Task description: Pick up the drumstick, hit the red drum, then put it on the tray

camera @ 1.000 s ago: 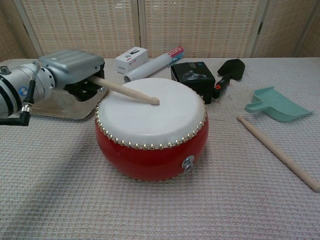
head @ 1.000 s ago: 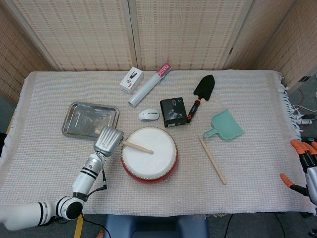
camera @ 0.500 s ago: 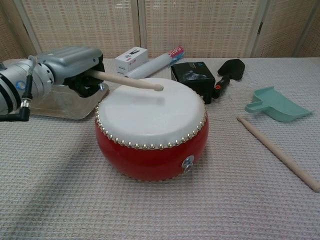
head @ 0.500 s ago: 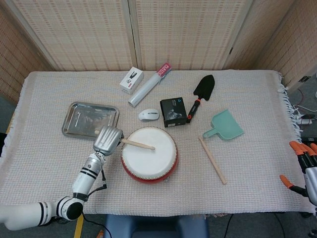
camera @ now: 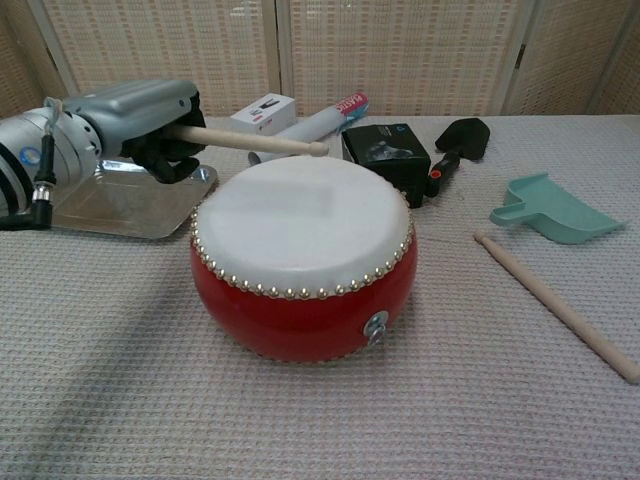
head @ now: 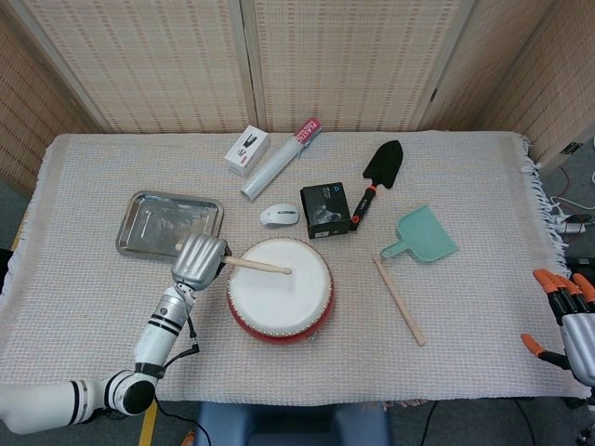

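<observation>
Raised off red drum (camera: 303, 262) (just clear): drumstick (camera: 255, 141) in left hand (camera: 140, 115).

Beyond lie a white box (head: 246, 150), tube (head: 279, 160), mouse (head: 280, 216), black box (head: 325, 210), trowel (head: 380, 172), teal scoop (head: 422, 235).

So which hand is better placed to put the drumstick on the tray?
The left hand. It already holds the drumstick above the red drum, and the tray lies just beside it. The right hand is by the right table edge, holding nothing.
</observation>
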Tool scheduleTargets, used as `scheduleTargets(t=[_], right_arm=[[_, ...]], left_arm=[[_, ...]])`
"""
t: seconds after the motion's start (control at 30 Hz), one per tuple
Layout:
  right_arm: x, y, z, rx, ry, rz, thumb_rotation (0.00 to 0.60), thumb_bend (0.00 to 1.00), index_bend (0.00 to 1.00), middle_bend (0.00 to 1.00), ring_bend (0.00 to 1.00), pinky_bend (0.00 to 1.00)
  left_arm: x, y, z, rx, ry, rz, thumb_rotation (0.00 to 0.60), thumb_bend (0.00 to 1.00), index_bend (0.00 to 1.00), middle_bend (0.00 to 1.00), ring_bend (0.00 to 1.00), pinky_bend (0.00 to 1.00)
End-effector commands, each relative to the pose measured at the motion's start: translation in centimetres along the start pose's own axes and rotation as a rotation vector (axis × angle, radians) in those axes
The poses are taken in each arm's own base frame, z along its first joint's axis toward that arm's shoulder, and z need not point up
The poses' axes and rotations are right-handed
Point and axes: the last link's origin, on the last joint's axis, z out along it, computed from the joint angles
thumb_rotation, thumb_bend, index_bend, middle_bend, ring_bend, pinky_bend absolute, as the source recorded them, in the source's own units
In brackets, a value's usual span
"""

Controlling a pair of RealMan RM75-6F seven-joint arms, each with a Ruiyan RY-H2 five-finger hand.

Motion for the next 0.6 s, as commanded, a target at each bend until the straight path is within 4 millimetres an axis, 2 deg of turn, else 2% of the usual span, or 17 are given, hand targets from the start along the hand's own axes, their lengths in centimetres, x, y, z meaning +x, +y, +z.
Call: scheduleTargets(t=[0.03, 0.07, 0.2, 0.23, 0.27, 0.37, 0.47, 0.6], right_arm=[[0.0, 0.0, 0.0, -0.002, -0.003, -0.001, 0.600, 0.20, 0.01, 0.06, 0.00, 0.00], [-0.1, 0.0, 0.0, -0.002, -0.004, 0.000, 0.600, 0.20, 0.01, 0.06, 0.00, 0.00], [-0.1, 0.0, 0.0, -0.002, -0.003, 0.001, 0.600, 0.20, 0.01, 0.06, 0.00, 0.00], [-0.1, 0.0, 0.0, -0.004, -0.001, 0.002, 0.600, 0.20, 0.01, 0.06, 0.00, 0.00], [0.1, 0.2, 0.0, -0.013, 0.011, 0.007, 0.600, 0.20, 0.01, 0.06, 0.00, 0.00], [0.1, 0.1, 0.2, -0.010, 0.016, 0.007, 0.600, 0.20, 0.00, 0.06, 0.00, 0.00], [0.0, 0.1, 0.2, -0.008, 0.015, 0.009, 0.600, 0.20, 0.00, 0.06, 0.00, 0.00], [-0.1, 0.2, 0.1, -0.014, 0.011, 0.011, 0.600, 0.20, 0.00, 0.06, 0.00, 0.00]], left_arm=[[-1.9, 0.3, 0.2, -0.030, -0.025, 0.181, 0.600, 0.76, 1.00, 1.00, 1.00, 1.00], [-2.3, 0.2, 0.3, -0.033, -0.029, 0.240, 0.600, 0.76, 1.00, 1.00, 1.00, 1.00], [-2.3, 0.1, 0.4, -0.018, -0.022, 0.251, 0.600, 0.76, 1.00, 1.00, 1.00, 1.00], [-2.0, 0.1, 0.4, 0.003, -0.012, 0.209, 0.600, 0.76, 1.00, 1.00, 1.00, 1.00], [-0.6, 0.2, 0.4, 0.080, 0.008, -0.072, 0.600, 0.76, 1.00, 1.00, 1.00, 1.00], [0.9, -0.2, 0.4, 0.090, -0.015, -0.234, 0.600, 0.76, 1.00, 1.00, 1.00, 1.00], [0.9, -0.7, 0.5, 0.081, -0.018, -0.160, 0.600, 0.76, 1.00, 1.00, 1.00, 1.00], [-0.9, -0.9, 0.6, 0.044, -0.038, 0.043, 0.600, 0.76, 1.00, 1.00, 1.00, 1.00]])
